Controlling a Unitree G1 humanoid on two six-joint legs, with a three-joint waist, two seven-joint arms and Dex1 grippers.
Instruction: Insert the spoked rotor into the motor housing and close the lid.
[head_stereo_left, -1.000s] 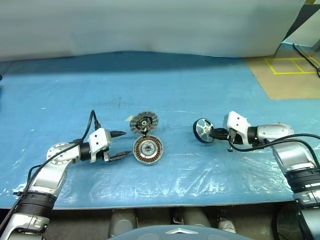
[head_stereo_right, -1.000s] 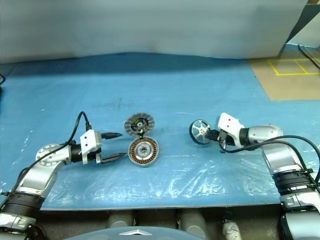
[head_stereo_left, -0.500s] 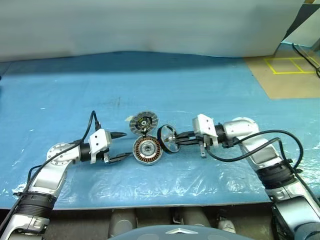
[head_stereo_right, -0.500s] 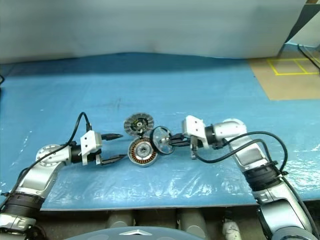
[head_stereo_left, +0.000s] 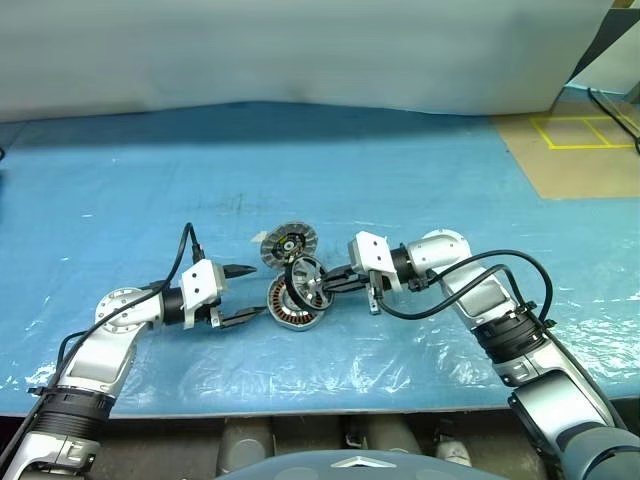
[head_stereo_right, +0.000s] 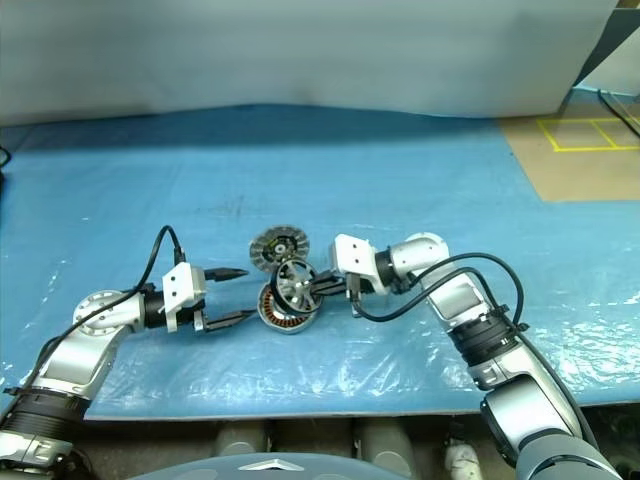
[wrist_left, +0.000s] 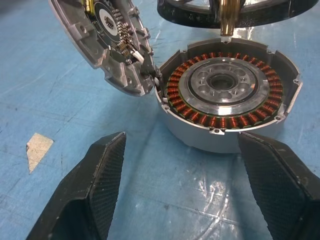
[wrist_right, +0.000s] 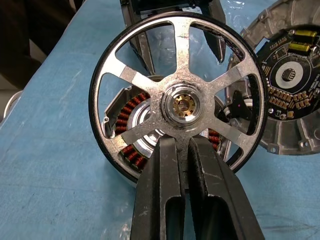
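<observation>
The left gripper (head_stereo_left: 240, 292) lies on the blue sheet (head_stereo_left: 420, 180) at nine o'clock of the housing (head_stereo_left: 292, 304), fingers spread wide and empty. The lid (head_stereo_left: 288, 243) leans at its twelve o'clock. The right gripper (head_stereo_left: 330, 283), fingers pinched on the rotor (head_stereo_left: 305, 279), holds it nearly level, shaft down, over the housing's middle.

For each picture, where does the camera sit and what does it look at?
Head views: from the head, down onto the blue sheet; both arms show.
Left wrist view: past open black fingers toward the copper-wound silver motor housing.
Right wrist view: along its shut fingers gripping the shiny spoked rotor.
Both wrist views share the housing and the grey open lid.
</observation>
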